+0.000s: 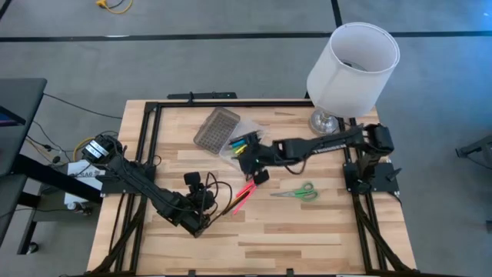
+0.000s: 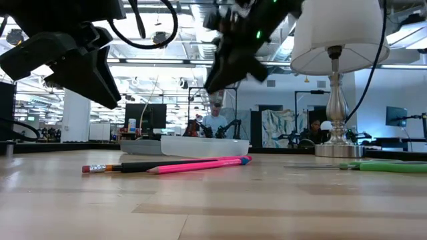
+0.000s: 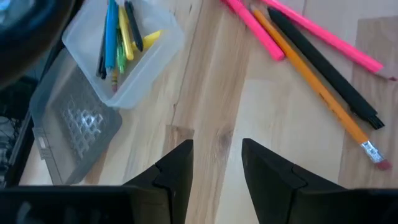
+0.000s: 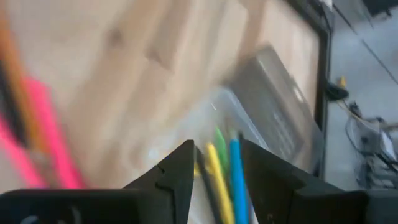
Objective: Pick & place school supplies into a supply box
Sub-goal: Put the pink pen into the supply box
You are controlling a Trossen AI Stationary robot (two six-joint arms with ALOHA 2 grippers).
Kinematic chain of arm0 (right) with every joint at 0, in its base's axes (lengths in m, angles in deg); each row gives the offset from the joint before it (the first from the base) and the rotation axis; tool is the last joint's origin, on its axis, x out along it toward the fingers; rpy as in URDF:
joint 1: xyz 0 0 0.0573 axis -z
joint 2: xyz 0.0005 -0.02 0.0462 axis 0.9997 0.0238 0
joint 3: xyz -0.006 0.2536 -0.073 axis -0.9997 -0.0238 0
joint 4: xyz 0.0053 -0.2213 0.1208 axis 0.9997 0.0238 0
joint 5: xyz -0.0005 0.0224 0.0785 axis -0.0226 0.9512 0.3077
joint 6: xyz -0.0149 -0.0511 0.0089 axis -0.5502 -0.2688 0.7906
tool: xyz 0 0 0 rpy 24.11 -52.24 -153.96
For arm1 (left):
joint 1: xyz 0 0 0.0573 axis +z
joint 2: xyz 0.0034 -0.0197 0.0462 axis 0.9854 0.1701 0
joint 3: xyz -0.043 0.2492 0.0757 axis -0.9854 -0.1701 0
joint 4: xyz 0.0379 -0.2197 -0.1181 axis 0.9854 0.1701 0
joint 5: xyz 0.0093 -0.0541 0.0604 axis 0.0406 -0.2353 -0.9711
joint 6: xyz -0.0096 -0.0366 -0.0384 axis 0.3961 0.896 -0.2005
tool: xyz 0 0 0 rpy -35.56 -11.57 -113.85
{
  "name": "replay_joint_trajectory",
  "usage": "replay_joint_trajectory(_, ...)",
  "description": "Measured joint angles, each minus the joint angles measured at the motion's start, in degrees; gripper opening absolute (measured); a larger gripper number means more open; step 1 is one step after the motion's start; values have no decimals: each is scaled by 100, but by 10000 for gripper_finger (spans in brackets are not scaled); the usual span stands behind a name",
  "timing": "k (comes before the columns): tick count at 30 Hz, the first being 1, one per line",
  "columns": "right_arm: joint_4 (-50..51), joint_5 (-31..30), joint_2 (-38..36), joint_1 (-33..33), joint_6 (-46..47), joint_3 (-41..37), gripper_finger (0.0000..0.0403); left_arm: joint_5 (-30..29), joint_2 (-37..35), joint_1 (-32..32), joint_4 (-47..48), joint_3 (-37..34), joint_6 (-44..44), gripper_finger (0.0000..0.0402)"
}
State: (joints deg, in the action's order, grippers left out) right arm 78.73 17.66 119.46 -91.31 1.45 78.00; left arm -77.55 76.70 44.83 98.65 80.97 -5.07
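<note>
High view, box: the clear supply box [image 1: 237, 144] is seen just above the middle of the frame, on the wooden table [image 1: 307, 231], with its grey lid [image 1: 216, 128] laid open to its upper left.
High view, right gripper: the right gripper [image 1: 247, 163] is held just below the box, in the middle of the frame.
High view, left gripper: the left gripper [image 1: 204, 198] is seen lower left of the middle.
High view, loose things: pink pens [image 1: 243, 195] are seen just below the middle, and the green scissors [image 1: 296, 191] to their right.
High view, lamp: a white lamp [image 1: 350, 61] is seen at the upper right.
Low view, pens: a pink pen [image 2: 200, 164] and a pencil [image 2: 107, 167] are laid flat at mid frame, in front of the box [image 2: 203, 145].
Left wrist view, jaws: the fingers [image 3: 177, 168] are parted a little and nothing is held.
Left wrist view, box: yellow, blue and dark sticks are seen inside the box [image 3: 158, 62] at the upper left.
Right wrist view, jaws: the fingers [image 4: 180, 171] are parted, with nothing gripped; the box [image 4: 205, 121] is seen past them.
</note>
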Motion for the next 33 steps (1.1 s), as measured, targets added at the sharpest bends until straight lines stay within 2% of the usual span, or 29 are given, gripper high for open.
replay_joint_trajectory(6, 312, 123, -309, -751, 820, 0, 118, -134, 0, 2, -494, 0, -473, 132)
replay_joint_trajectory(11, 543, 105, -550, -1290, 1482, -168, 118, 22, 0, 84, -1017, 0, -845, 132)
replay_joint_trajectory(15, 528, -182, -757, -1689, 1872, -508, 118, 230, 21, 264, -1244, 0, -865, 132)
replay_joint_trajectory(22, -24, -395, -1156, -2161, 2336, -1271, 118, 507, 59, 624, -1868, -2, -1446, 132)
replay_joint_trajectory(28, -173, -1014, -1564, -2370, 3208, -2047, 118, 470, 57, 870, -2576, 0, -2247, 132)
replay_joint_trajectory(33, -751, -1377, -1846, -2529, 3864, -2916, 118, 387, 55, 1029, -2895, 0, -2799, 132)
